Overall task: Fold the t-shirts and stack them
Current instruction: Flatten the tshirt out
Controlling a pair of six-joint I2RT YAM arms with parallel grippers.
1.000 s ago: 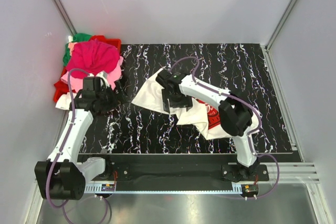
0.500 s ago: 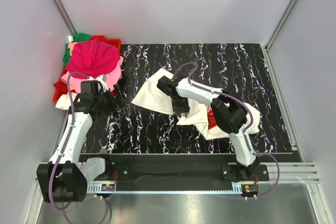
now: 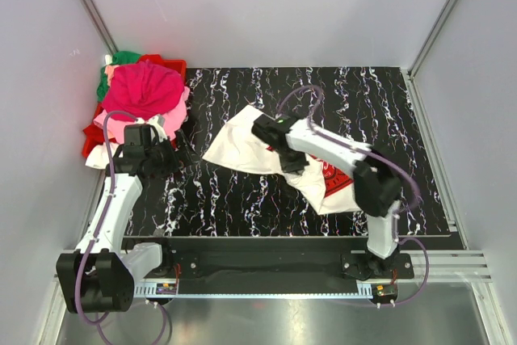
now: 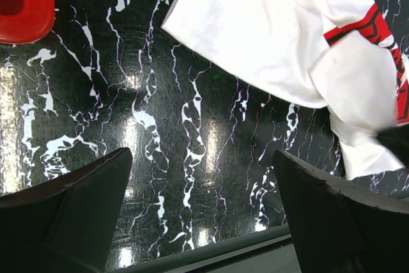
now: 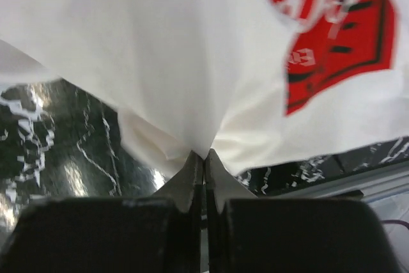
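A white t-shirt (image 3: 242,145) with a red print (image 3: 333,179) lies crumpled in the middle of the black marbled mat. My right gripper (image 3: 292,164) is shut on a pinch of its cloth near the middle; in the right wrist view the white t-shirt (image 5: 179,62) rises in a peak from the closed fingertips (image 5: 204,156). My left gripper (image 3: 179,151) hovers open over bare mat to the left of the shirt, its fingers (image 4: 83,190) wide apart, with the white t-shirt (image 4: 268,36) ahead of it. More t-shirts, magenta (image 3: 144,89), pink and green, are heaped at the far left.
A red bin (image 3: 166,65) under the heap stands at the mat's back left corner; the red bin's corner (image 4: 25,4) shows in the left wrist view. White walls enclose the table on three sides. A metal rail runs along the near edge.
My right gripper went from open to shut on the white t-shirt and shifted slightly right, bunching the cloth. The left arm has stayed almost still.
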